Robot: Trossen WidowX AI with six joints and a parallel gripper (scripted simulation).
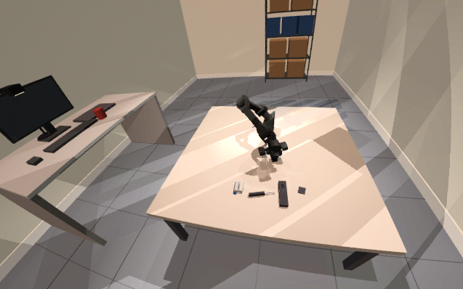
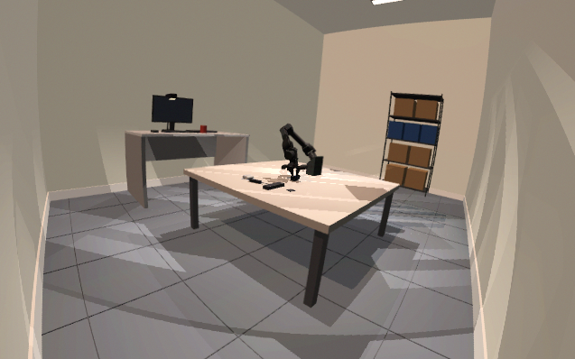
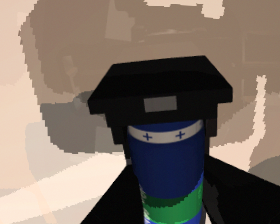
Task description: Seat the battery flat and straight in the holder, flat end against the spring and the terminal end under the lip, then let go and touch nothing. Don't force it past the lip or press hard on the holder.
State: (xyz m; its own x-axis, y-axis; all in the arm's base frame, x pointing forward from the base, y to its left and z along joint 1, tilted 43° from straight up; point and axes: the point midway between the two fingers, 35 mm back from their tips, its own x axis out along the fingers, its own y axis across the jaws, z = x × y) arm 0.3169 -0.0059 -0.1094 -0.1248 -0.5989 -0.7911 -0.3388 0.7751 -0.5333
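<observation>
My gripper (image 1: 274,155) (image 3: 165,168) is low over the table and shut on the blue and green battery (image 3: 166,175), gripping it by its sides. The black holder (image 3: 161,80) shows in the wrist view around the battery's terminal end, with a small grey patch on its lip. The white band with plus marks lies just below the lip's edge. The terminal face itself is hidden behind the lip. The flat end and the spring are out of view. The battery looks wider at the terminal end than lower down; whether it lies flat on the holder's floor I cannot tell.
Toward the front of the table (image 1: 207,207) lie a white and blue item (image 1: 238,187), a screwdriver (image 1: 256,194) (image 2: 255,180), a dark remote-like case (image 1: 283,196) (image 2: 273,186) and a small dark square (image 1: 302,190) (image 2: 291,190). All stand apart from the gripper.
</observation>
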